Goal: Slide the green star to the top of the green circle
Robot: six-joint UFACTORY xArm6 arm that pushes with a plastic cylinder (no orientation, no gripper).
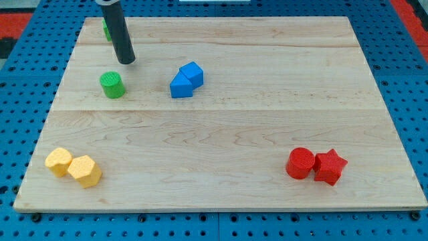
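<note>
In the camera view, my tip (126, 61) sits just behind the green circle (112, 85). The green star (106, 28) peeks from behind the rod, farther toward the worktop (234, 127) top edge. No hand exists. A careless sweep could knock the circle.

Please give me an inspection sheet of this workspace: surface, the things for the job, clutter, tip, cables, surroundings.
Surface: wooden board, flat.
Job's things: green circle at the view's upper left; green star near the top edge, mostly hidden behind the rod.
Clutter: two blue blocks touching; two yellow blocks touching; red circle touching red star.
Tip: my tip just behind the green circle, apart.
Cables: nothing seen.
Surroundings: blue pegboard.
</note>
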